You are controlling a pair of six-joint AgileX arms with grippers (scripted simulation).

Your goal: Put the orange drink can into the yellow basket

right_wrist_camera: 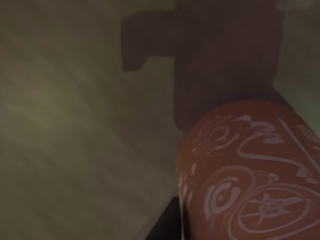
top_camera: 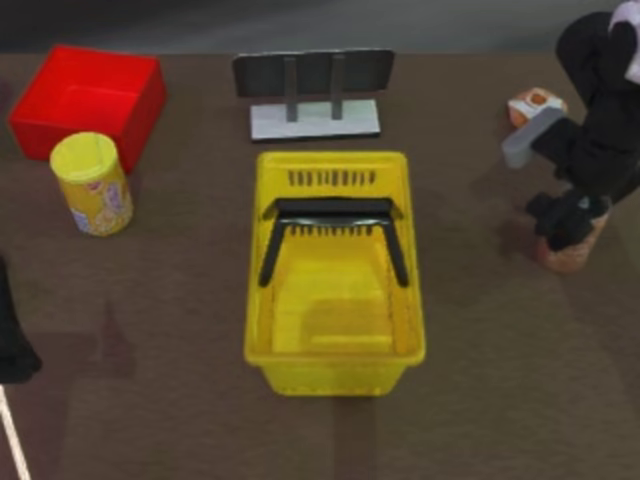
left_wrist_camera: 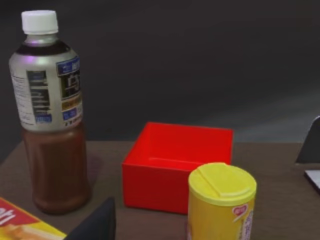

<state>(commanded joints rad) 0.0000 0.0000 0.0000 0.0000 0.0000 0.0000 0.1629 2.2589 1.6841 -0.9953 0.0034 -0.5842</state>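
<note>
Our right claw (top_camera: 572, 222) sits down over the orange can (top_camera: 570, 255) at the bench's right edge; whether it has closed, we cannot tell. The yellow basket (top_camera: 335, 365) lies in the centre; our left arm is parked

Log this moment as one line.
right claw: at orange drink can, table's right | grip: unclear | yellow basket: centre, empty | left arm: parked, left edge | phase: pickup

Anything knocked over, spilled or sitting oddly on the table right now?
Nothing stands out. The basket sits square and empty, handles folded across it. The yellow canister and bottle stand upright. The right end effector is at the can on the table's right.
</note>
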